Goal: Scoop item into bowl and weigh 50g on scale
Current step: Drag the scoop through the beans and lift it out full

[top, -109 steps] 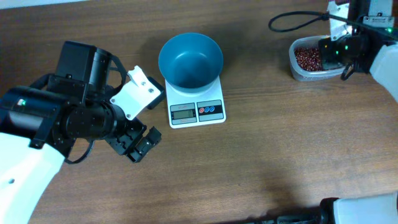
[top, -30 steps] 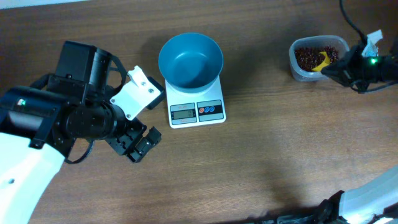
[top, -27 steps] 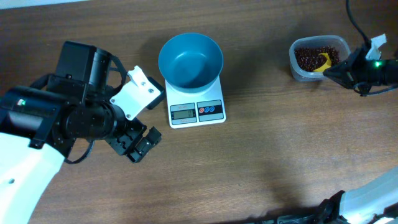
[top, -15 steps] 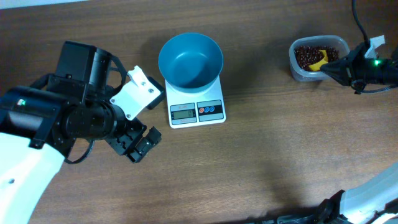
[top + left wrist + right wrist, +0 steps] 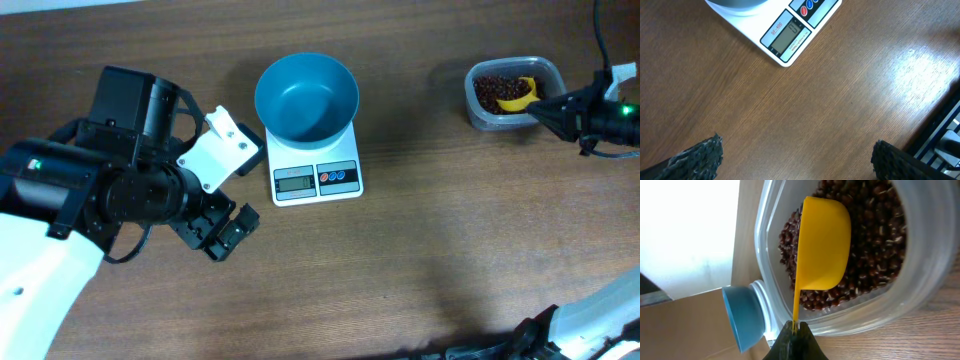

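Jaws of the right gripper are clenched on the thin handle of a yellow plastic scoop, gripped at its very end. The scoop's cup lies among the small dark reddish-brown beans that fill a clear rounded-rectangular plastic tub; whether the cup carries any beans cannot be told from these views. Seen from overhead, the tub stands at the far right of the brown wooden table, with the beans heaped inside, the scoop towards its right side and the right gripper just beyond the tub's right rim.

Left gripper: released, its two ridged fingertips set wide apart with only bare table between them. Overhead, it hangs well up at the left of the table, near the front left corner of the scale but not touching it.

Small white rectangular digital kitchen scale, left of centre, well apart from the tub; its grey display and its red and blue round buttons face the near edge, and the reading is 0. The left wrist view shows the same scale at the top of the frame.

Round, deep blue plastic bowl, seated on the scale's platform, its visible interior plain blue
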`<state>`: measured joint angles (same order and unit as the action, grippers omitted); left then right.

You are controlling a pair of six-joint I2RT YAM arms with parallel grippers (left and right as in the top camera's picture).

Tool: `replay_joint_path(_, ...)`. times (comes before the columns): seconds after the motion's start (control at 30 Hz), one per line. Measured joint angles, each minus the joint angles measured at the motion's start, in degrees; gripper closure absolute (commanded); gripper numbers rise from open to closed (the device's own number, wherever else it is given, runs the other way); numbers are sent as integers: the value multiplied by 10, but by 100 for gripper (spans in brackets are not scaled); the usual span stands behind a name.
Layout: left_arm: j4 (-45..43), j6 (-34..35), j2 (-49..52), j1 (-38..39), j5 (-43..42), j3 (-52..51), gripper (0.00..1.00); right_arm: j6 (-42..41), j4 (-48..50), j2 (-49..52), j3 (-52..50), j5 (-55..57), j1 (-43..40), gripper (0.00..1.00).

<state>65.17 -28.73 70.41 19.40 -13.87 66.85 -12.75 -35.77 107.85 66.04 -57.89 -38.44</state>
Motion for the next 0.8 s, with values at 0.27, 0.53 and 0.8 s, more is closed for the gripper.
replay_joint_path(0.27,0,0,0,0,0,0,1,11,-6,0,0,-63,0,96)
replay_joint_path(0.53,0,0,0,0,0,0,1,81,-51,0,-3,-76,-76,96)
replay_joint_path(0.8,0,0,0,0,0,0,1,133,-58,0,-3,-98,-76,96)
